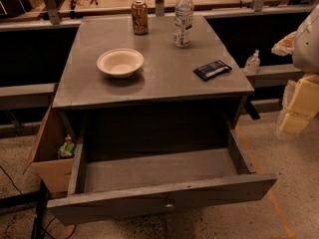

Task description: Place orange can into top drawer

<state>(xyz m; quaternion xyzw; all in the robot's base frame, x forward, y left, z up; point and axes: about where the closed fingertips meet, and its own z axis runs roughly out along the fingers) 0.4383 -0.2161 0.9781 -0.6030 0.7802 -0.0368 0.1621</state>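
Note:
The orange can [139,17] stands upright at the back of the grey tabletop [164,86], left of centre. Below the tabletop the top drawer [159,171] is pulled far out toward me, its inside bare, with a small round knob [169,203] on the front panel. My gripper [295,119] hangs at the right edge of the view as a pale yellowish shape, beside the table's right side and well away from the can. It holds nothing that I can see.
A clear water bottle [183,19] stands right of the can. A cream bowl [120,62] and a dark snack packet [212,69] lie on the tabletop. A cardboard box [47,151] sits against the drawer's left side. A small bottle [252,62] rests on a ledge at the right.

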